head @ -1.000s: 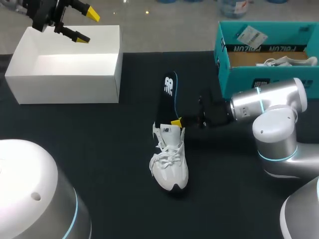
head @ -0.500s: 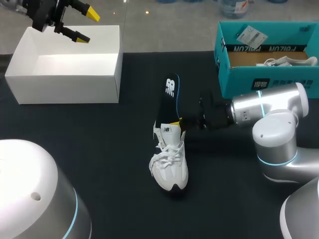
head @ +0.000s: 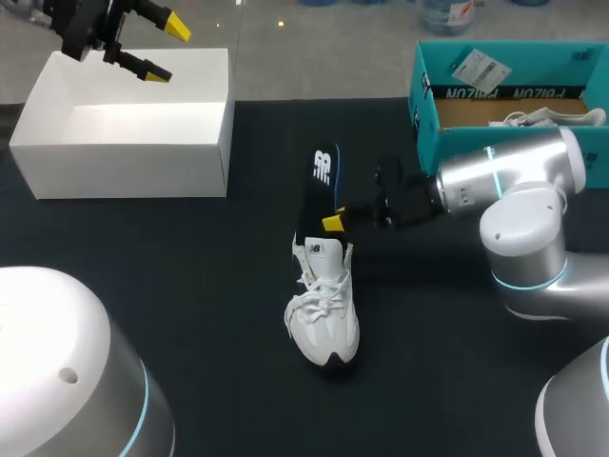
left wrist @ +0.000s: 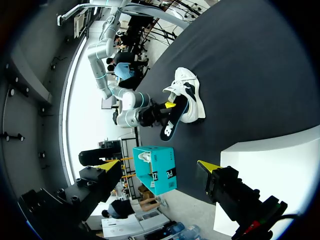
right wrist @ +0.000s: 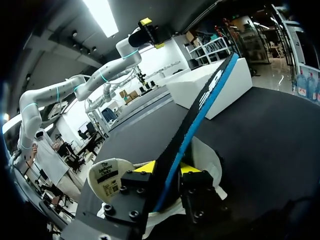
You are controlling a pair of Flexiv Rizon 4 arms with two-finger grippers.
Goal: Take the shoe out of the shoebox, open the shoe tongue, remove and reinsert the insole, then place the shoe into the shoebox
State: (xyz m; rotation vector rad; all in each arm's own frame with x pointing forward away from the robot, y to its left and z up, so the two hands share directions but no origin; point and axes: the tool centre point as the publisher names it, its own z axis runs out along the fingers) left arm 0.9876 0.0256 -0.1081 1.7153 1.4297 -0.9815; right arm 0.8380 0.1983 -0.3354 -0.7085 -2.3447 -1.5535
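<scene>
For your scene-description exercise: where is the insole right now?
In the head view the insole is mid-table, lower end at the shoe, held by the right gripper, left of the teal box.

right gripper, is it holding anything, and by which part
Yes. The right gripper is shut on the insole, near the end by the shoe's opening, with the logo end sticking out free.
</scene>
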